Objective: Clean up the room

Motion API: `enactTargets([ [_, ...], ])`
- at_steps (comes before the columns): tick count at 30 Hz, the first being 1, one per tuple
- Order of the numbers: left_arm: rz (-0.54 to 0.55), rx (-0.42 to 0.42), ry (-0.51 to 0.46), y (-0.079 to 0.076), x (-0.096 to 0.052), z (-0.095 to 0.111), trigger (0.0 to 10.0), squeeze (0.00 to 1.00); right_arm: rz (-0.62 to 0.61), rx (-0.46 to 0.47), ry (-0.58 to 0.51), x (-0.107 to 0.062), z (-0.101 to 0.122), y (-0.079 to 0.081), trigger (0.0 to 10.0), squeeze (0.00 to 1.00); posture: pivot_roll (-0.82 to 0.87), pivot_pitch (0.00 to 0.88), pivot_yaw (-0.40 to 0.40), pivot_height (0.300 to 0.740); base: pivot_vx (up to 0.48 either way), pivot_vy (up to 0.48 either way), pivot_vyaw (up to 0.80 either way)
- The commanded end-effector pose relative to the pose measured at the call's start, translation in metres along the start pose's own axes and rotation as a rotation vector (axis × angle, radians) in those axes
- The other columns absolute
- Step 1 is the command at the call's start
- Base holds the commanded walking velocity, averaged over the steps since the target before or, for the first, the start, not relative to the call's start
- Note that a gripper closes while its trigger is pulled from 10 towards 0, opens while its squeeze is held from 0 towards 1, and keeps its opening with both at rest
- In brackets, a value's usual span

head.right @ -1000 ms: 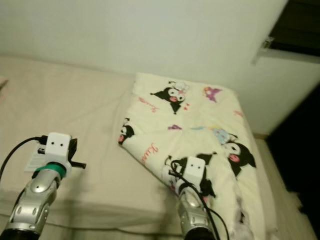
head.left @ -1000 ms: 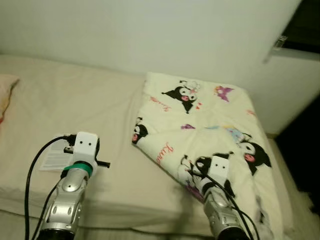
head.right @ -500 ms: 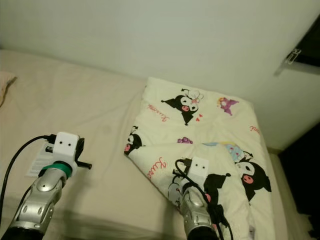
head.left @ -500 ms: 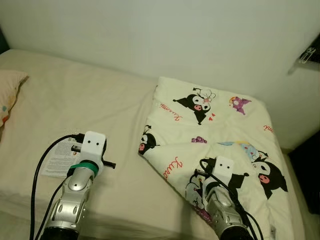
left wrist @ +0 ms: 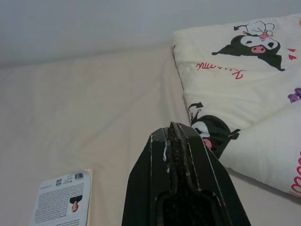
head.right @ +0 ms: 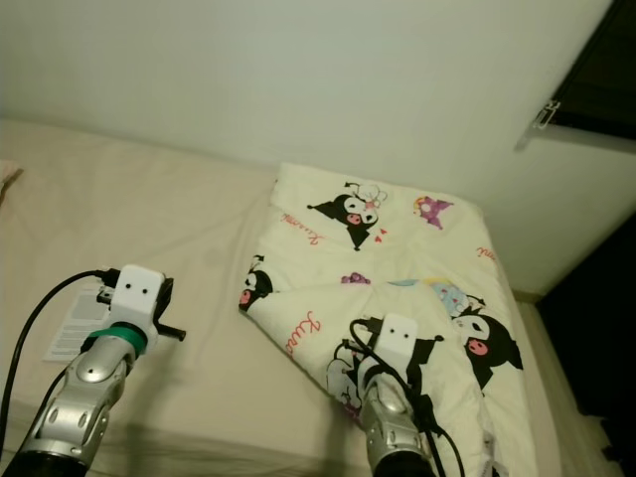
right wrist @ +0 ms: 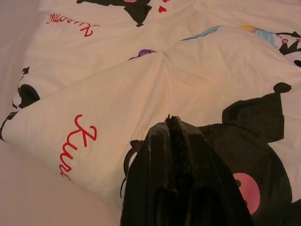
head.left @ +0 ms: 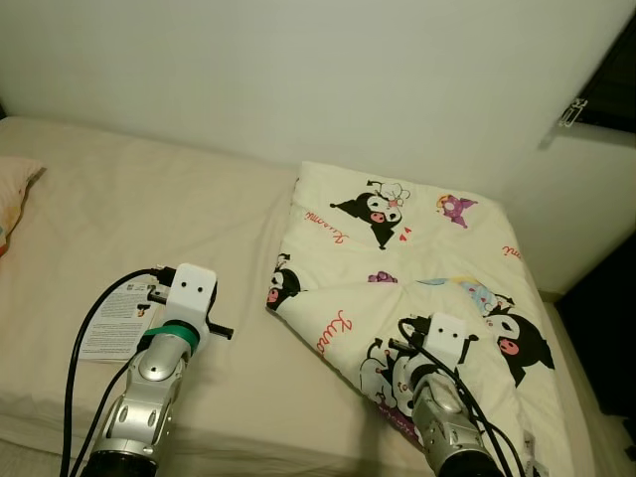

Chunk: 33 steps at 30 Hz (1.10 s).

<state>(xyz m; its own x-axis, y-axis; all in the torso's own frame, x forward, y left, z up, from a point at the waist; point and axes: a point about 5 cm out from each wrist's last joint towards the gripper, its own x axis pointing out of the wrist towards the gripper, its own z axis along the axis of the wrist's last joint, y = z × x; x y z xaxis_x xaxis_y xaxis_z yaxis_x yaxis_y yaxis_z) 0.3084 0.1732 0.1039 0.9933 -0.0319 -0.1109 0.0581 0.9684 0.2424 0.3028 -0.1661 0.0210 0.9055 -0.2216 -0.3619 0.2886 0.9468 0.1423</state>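
At the far left a pillow point(head.left: 14, 194) corner lies on the beige bed point(head.left: 149, 219). A printed leaflet point(head.left: 111, 326) lies flat near the bed's front edge, just beside the left gripper point(left wrist: 175, 136), whose fingers are pressed together with nothing between them. To the right, a folded cartoon-print quilt point(head.left: 397, 258) lies on the bed against the wall. The right gripper point(right wrist: 172, 126) hangs over its near fold, fingers likewise closed and empty.

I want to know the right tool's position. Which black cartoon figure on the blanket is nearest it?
The big one with the pink nose, directly beside the right tool; the others lie further up the blanket.
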Motion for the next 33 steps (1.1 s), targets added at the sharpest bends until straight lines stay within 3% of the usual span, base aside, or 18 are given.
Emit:
enactTargets([
  [1,-0.018,0.003,0.013,-0.0051,0.0009,-0.0038,10.0,0.00,-0.016,0.001,0.012,0.0014,-0.0008,-0.0040,10.0,0.00,0.15,0.000,-0.042,0.740,0.000,0.000,0.00],
  [6,-0.019,0.005,0.008,-0.0051,0.0017,-0.0024,10.0,0.00,-0.016,0.000,0.011,0.0019,0.0001,-0.0037,10.0,0.00,0.15,0.000,-0.044,0.740,0.000,0.000,0.00],
  [33,-0.005,-0.016,0.011,-0.0049,0.0023,-0.0039,10.0,0.00,-0.001,-0.018,0.005,0.0038,0.0031,-0.0016,10.0,0.00,0.15,0.000,-0.055,0.740,0.000,-0.319,0.00],
])
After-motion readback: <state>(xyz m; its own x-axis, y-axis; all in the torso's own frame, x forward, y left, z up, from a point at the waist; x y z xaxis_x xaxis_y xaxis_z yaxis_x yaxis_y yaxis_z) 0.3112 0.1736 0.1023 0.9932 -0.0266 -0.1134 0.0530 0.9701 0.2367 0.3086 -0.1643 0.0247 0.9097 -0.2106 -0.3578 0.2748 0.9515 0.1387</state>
